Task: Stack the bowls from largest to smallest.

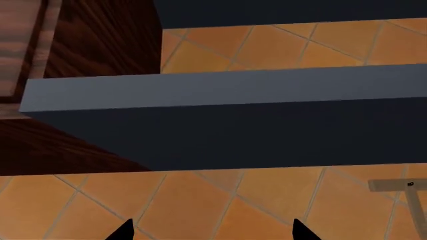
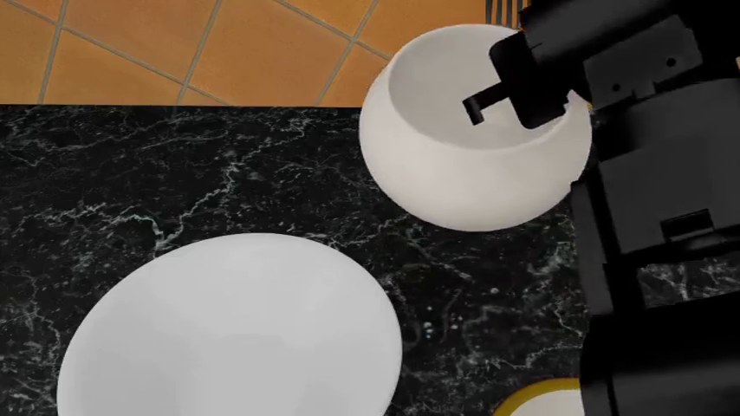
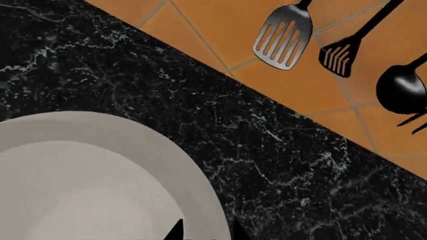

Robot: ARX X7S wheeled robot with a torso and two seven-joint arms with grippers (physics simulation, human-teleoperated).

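Note:
A deep cream-white bowl [image 2: 474, 173] is at the far right of the black marble counter [image 2: 173, 173], reaching over its far edge. My right gripper [image 2: 500, 100] is shut on its rim. In the right wrist view the bowl's wall [image 3: 100, 175] runs between the two fingertips of that gripper [image 3: 205, 232], one inside and one outside. The wide shallow white bowl [image 2: 231, 329] sits near left. A yellow-rimmed small bowl [image 2: 542, 400] peeks in at the bottom edge, partly hidden by my arm. My left gripper [image 1: 212, 231] is open over orange tiles, holding nothing, and is out of the head view.
A slotted spatula [image 3: 283, 35], a black slotted turner [image 3: 340, 55] and a black ladle [image 3: 400, 87] lie against orange tiles beyond the counter's edge. In the left wrist view a dark grey ledge [image 1: 227, 92] and dark wood panel [image 1: 100, 35] stand ahead.

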